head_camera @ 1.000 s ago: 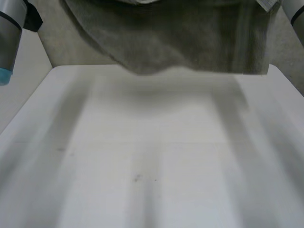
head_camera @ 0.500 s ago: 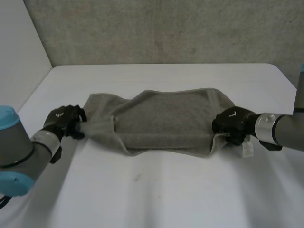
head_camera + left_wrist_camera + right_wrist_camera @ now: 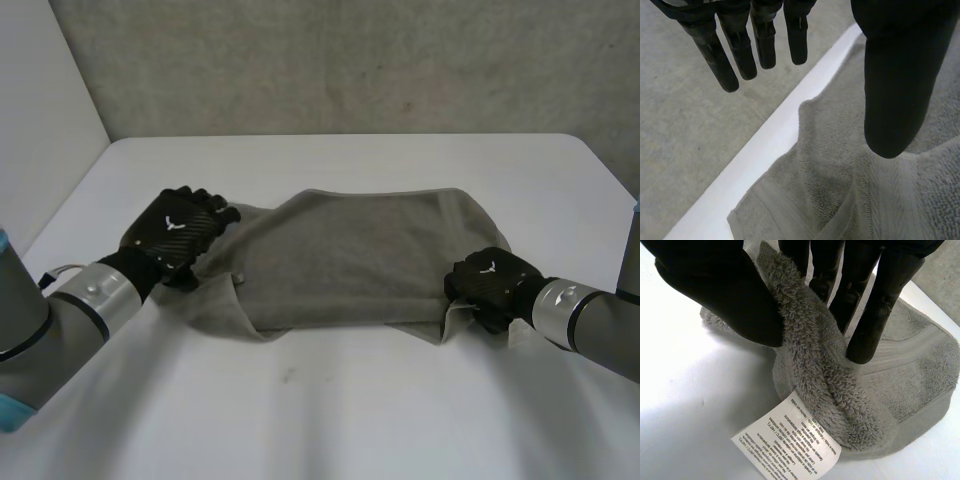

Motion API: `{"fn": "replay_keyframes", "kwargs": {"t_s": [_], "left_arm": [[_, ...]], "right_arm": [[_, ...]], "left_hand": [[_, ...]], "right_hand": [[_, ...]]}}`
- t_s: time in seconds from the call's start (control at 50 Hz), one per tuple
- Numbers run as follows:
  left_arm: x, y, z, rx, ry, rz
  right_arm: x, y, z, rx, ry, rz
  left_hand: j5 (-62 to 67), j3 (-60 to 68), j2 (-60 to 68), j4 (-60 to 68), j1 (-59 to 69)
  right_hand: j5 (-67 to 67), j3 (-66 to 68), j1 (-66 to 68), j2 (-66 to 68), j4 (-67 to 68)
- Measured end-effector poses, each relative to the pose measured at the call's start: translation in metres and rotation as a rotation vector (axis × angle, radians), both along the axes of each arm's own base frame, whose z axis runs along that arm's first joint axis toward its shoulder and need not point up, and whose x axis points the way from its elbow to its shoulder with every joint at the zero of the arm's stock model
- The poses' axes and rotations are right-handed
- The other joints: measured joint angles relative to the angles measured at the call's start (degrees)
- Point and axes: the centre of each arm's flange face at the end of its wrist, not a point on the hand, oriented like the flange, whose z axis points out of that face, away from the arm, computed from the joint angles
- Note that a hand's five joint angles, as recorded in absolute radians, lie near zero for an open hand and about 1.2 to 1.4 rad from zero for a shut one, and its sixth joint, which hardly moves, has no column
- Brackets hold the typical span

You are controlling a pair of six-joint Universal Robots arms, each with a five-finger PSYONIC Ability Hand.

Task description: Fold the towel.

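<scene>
**Towel flat on the table, right hand pinching, left hand released**

The grey towel [image 3: 350, 260] lies across the middle of the white table [image 3: 330, 420], bunched into a rough, uneven fold with its long side running from one hand to the other. An upper layer sits over a lower one, and the near edge is ragged where the lower layer pokes out.

The left hand [image 3: 178, 232] is at the towel's left end, over the cloth there. In the left wrist view its fingers [image 3: 765, 45] are straight and spread, and the thumb [image 3: 895, 90] is held apart from them. Nothing lies between them, so this hand is released. The towel's edge and a strip of table lie beneath it.

The right hand [image 3: 488, 283] is at the towel's right end, near the front corner. In the right wrist view a thick ridge of cloth is squeezed between its thumb and its fingers [image 3: 880, 305], so it is grasping the towel. A white care label [image 3: 790, 445] lies flat on the table just beside that pinched fold.
</scene>
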Motion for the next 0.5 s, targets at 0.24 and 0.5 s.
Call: {"fn": "replay_keyframes", "kwargs": {"t_s": [0.24, 0.5], "left_arm": [[-0.016, -0.003, -0.034, 0.05, -0.232, -0.108], [-0.019, -0.01, -0.056, 0.044, -0.326, -0.148]], "right_arm": [[-0.001, 0.001, -0.002, 0.013, 0.002, -0.002], [-0.002, 0.001, -0.003, 0.016, 0.003, -0.007]], "left_hand": [[7.27, 7.09, 7.16, 7.22, 7.16], [33.55, 33.64, 33.69, 33.74, 33.61]], "right_hand": [[0.0, 0.0, 0.0, 0.0, 0.0], [0.0, 0.0, 0.0, 0.0, 0.0]]}}
